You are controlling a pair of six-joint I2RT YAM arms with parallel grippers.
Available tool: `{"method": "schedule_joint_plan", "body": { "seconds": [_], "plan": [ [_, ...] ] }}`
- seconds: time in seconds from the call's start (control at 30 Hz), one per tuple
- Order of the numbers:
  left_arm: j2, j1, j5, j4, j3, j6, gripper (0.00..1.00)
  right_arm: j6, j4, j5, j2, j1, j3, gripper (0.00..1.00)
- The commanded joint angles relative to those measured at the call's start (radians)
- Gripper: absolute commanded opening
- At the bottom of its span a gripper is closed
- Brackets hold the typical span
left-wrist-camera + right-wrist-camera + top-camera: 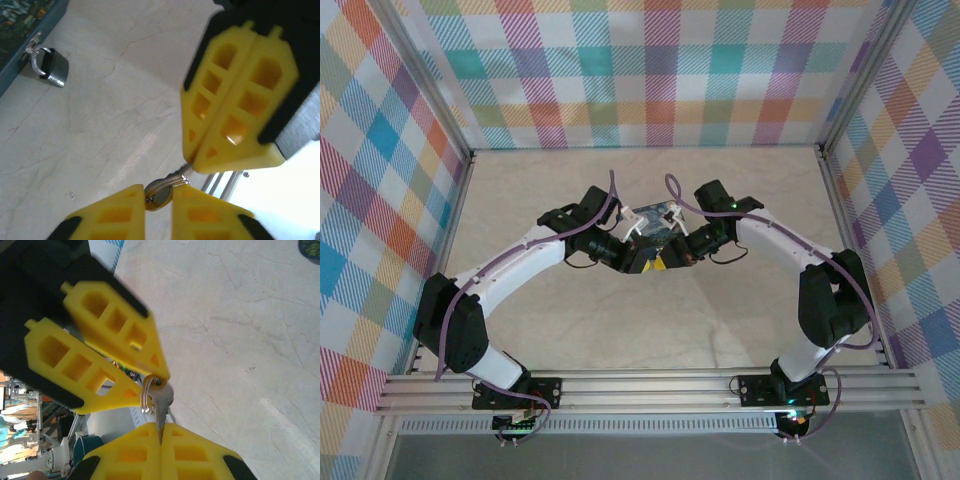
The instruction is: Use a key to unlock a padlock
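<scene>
Left gripper [159, 202]: clenched on the round head of the key [161, 399], with its small ring just beside the fingertips.
Right gripper [161, 432]: clenched flat on the key's blade, so both grippers hold the same key, tip to tip.
Where they meet: above the middle of the table [125, 100], a little toward its far edge.
Step in hand: we judge this to be a hand-over or re-grip of the key.
Doing it well: we would let only one gripper release, and only once the other's pinch is firm. We would leave enough blade free to enter the lock and keep the ring clear of the fingers.
Padlock [52, 70]: it rests on the table against the side of the tin [20, 30], with its shackle at the tin's clasp, well apart from the key. From above, the tin lies just beyond the grippers toward the far edge.
Hard to make out: we cannot see the keyhole. The key's tip is buried between the right fingers. The tin is cut off at the picture's edge, and the facing gripper is blurred in each wrist view.
</scene>
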Motion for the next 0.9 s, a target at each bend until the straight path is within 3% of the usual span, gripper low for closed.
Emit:
{"method": "schedule_joint_plan", "body": {
  "seconds": [0.0,0.3,0.47,0.63,0.87],
  "plan": [
    [-0.023,-0.005,0.059,0.040,-0.015,0.008,0.00,-0.017,0.004,-0.046,0.018,-0.003,0.040,0.04],
    [-0.011,-0.005,0.027,0.101,-0.034,-0.085,0.00,0.050,0.082,-0.035,0.007,-0.030,0.017,0.09],
    [-0.008,0.002,-0.049,0.201,-0.071,-0.207,0.00,0.129,0.160,-0.025,-0.021,-0.075,-0.022,0.24],
    [-0.027,0.013,-0.072,0.277,-0.099,-0.276,0.00,0.273,0.300,-0.017,-0.081,-0.143,-0.099,0.29],
    [-0.046,0.036,-0.036,0.357,-0.119,-0.338,0.00,0.565,0.599,0.025,-0.145,-0.145,-0.223,0.39]
  ]
}}
